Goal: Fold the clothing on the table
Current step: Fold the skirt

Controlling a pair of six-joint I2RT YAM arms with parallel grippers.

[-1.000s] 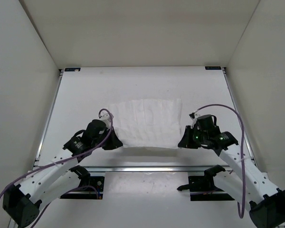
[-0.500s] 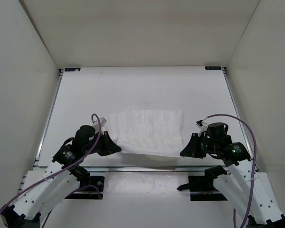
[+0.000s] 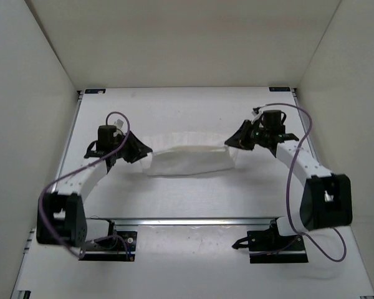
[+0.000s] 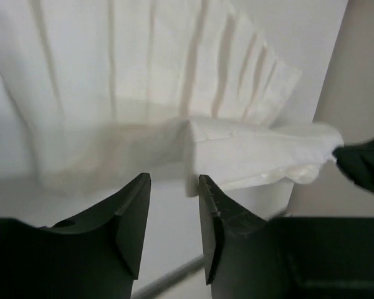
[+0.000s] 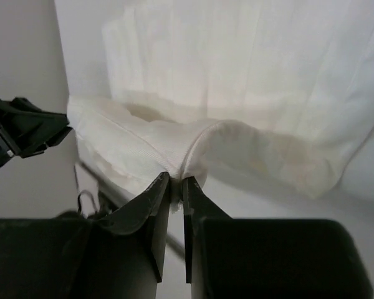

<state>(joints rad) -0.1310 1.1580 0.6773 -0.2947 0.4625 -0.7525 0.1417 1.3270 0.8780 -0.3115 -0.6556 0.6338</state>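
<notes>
We see the white table (image 3: 193, 112) filling the middle of the overhead view, with its silvery rail (image 3: 193, 220) along the near edge. The left arm (image 3: 81, 177) and the right arm (image 3: 299, 159) both reach out over it, and their tips face each other across the centre. The white clothing (image 3: 187, 163) lies about midway on the table, between those two tips. It is gathered into a wide, shallow band running left to right, and its upper edge arcs from one arm to the other. In the wrist views we see one layer spread flat with faint parallel creases, and a doubled, rolled edge lying across it. The right fingers (image 5: 153, 212) stand almost together and pinch a raised ridge of the clothing at its right end, so the fabric bulges up just beyond their tips. The left fingers (image 4: 132, 218) stand narrowly apart with bare table showing in the gap. The corner of the doubled edge sits just past the tips, close to one finger, and is not clamped between them.
</notes>
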